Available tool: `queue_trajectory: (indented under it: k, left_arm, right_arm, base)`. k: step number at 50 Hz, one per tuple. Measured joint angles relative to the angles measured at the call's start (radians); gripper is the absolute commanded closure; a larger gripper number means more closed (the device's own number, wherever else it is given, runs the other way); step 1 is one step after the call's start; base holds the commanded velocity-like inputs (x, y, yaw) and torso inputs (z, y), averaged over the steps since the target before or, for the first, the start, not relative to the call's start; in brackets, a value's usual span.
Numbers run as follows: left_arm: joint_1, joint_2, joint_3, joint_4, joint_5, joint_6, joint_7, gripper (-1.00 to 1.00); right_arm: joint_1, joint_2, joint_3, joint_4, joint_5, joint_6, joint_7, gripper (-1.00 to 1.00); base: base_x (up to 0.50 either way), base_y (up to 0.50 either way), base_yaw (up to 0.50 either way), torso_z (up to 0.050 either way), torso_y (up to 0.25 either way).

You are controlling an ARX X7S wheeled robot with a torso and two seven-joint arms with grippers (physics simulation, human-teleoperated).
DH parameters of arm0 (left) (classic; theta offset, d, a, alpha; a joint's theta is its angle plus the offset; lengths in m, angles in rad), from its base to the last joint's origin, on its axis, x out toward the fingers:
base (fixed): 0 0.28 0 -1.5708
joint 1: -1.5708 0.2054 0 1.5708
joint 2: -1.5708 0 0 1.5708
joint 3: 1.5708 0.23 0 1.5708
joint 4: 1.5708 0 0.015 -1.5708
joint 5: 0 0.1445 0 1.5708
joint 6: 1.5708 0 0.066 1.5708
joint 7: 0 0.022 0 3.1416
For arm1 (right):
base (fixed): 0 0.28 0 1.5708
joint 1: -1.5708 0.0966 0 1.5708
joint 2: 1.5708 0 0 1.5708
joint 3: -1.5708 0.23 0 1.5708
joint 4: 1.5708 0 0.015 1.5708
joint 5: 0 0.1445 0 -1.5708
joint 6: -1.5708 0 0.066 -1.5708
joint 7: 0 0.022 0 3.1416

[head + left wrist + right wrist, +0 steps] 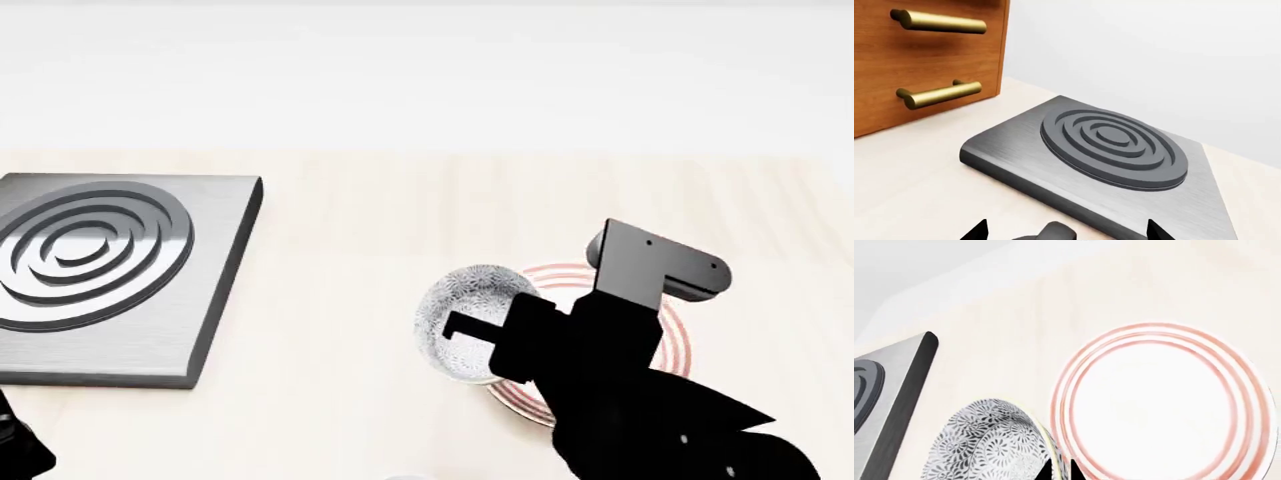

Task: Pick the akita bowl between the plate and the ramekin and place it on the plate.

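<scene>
The akita bowl (pixel 461 300), white with a fine grey-black speckled pattern, sits just left of the plate (pixel 561 275), and its right side overlaps the plate's edge. In the right wrist view the bowl (pixel 984 445) lies beside the red-ringed plate (pixel 1157 405). My right gripper (pixel 1061 471) is shut on the bowl's rim, one finger inside the wall and one outside. In the head view the right gripper (pixel 483 338) and its arm hide much of the plate. My left gripper (pixel 1067 232) is open and holds nothing. The ramekin just shows at the bottom edge of the head view.
A grey stove plate (pixel 94 280) with a ringed burner (pixel 1114 145) lies on the pale counter at the left. A wooden cabinet (pixel 927 55) with brass handles stands to the left of it in the left wrist view. A dark grey knob-like shape (pixel 1054 232) shows between the left fingers.
</scene>
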Motion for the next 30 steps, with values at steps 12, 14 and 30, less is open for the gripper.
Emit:
queue_trajectory:
  k: [12,14,30]
  left_arm:
    - [0.0,-0.002,0.004,-0.002,0.003,0.004,-0.003,-1.0]
    - [0.0,-0.002,0.005,-0.001,0.003,0.004,-0.004,-1.0]
    - [0.0,-0.004,0.008,-0.001,0.0,0.005,-0.007,-1.0]
  right_arm:
    - [0.1,0.003,0.009,0.154,-0.024,-0.036,-0.012,1.0]
    - [0.116,0.003,0.009,0.18,-0.029,-0.043,-0.014,1.0]
    - [0.271,-0.004,-0.008,0.472,-0.098,-0.145,-0.056,1.0]
  base:
    - [0.0,0.0,0.0,0.0,0.0]
    - [0.0,0.0,0.0,0.0,0.0]
    - [0.0,0.0,0.0,0.0,0.001]
